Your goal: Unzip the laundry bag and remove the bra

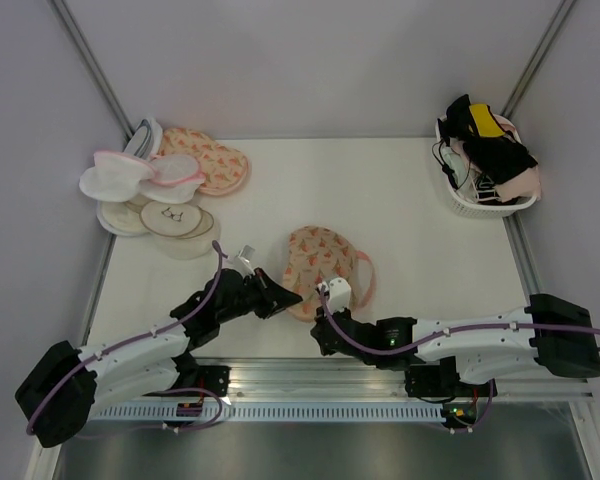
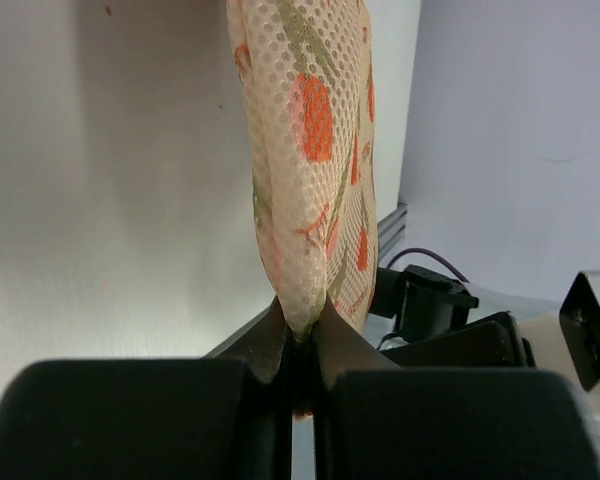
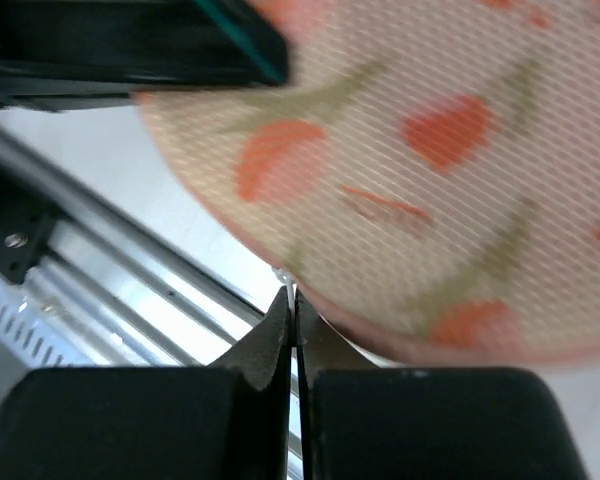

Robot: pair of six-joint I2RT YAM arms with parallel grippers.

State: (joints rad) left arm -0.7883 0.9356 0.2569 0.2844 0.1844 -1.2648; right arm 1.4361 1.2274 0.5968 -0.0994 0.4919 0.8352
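The laundry bag (image 1: 320,262) lies on the surface (image 1: 400,210), its near edge clamped in the left tool (image 2: 300,335). The right tool (image 3: 292,305) is pinched closed at that edge. We anchor left and pull right steadily along the edging.

White matte table (image 1: 400,210) enclosed by plain pale lilac-grey panels, namely a back wall (image 1: 310,60), a left wall (image 1: 25,150) and a right wall (image 1: 590,130), with slanting grey metal struts (image 1: 88,65) at the rear corners and a ribbed aluminium rail (image 1: 310,375) along the near edge, under soft, even light.
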